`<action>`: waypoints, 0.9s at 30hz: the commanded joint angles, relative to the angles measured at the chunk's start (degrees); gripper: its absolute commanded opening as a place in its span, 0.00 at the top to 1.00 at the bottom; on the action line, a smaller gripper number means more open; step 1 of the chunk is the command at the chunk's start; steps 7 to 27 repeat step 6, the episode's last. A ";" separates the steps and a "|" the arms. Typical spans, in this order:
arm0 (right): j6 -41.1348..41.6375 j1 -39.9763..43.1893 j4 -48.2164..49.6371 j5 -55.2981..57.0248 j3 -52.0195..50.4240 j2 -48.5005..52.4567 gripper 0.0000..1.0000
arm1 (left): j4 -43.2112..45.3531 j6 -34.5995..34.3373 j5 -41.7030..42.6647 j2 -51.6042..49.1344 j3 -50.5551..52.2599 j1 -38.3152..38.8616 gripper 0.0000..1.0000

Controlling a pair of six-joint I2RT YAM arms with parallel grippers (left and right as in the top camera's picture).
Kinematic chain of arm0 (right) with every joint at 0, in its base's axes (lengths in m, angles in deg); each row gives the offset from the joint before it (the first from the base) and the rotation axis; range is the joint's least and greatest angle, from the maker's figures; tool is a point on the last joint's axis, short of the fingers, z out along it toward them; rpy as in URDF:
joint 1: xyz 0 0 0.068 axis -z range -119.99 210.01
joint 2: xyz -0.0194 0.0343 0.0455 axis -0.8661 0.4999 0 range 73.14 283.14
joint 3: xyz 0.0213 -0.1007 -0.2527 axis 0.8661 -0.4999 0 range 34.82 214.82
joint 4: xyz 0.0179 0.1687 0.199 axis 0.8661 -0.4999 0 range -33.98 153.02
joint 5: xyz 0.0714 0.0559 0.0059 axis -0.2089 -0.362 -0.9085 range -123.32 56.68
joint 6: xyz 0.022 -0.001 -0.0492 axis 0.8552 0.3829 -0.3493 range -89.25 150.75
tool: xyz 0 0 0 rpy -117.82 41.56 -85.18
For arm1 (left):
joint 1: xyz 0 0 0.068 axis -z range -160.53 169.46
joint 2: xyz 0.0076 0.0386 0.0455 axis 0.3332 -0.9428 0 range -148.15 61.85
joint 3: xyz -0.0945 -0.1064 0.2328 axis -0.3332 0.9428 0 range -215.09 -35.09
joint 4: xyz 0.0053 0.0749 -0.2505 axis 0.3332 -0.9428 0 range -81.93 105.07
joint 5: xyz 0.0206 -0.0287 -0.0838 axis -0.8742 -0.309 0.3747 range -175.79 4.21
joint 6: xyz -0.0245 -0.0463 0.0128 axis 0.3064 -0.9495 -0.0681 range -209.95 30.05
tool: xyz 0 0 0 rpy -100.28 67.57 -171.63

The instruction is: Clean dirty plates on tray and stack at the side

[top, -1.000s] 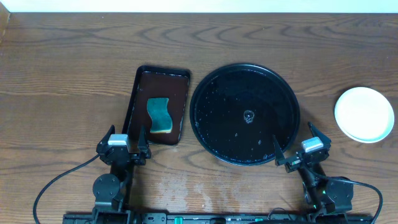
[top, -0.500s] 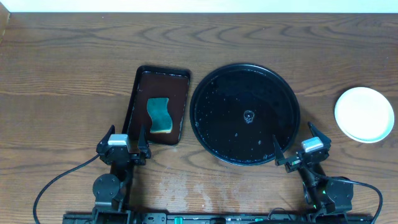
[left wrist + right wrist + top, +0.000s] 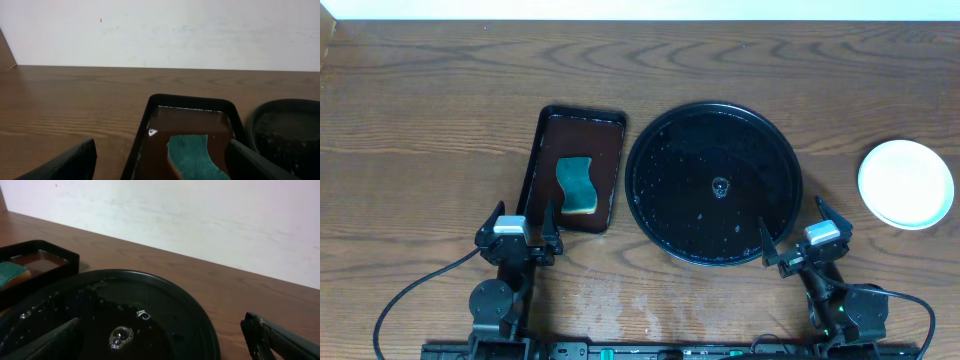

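The large round black tray sits mid-table with water drops on it and no plates. It also shows in the right wrist view and at the right edge of the left wrist view. A stack of pale plates rests on the table at the far right; only the top one shows. My left gripper is open and empty near the front edge, below the brown tray. My right gripper is open and empty at the black tray's front right rim.
A rectangular dark brown tray lies left of the black tray, holding a teal sponge and some liquid; the sponge also shows in the left wrist view. A pale wall runs behind the table.
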 commanded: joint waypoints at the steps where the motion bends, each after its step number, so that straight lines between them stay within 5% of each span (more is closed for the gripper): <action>1: -0.42 0.28 0.04 0.37 -0.24 -0.33 0.01 | -0.55 0.02 -0.11 0.35 0.13 -0.44 0.18; 27: -0.42 0.28 0.04 0.37 -0.24 -0.33 0.01 | -0.55 0.02 -0.11 0.35 0.13 -0.44 0.18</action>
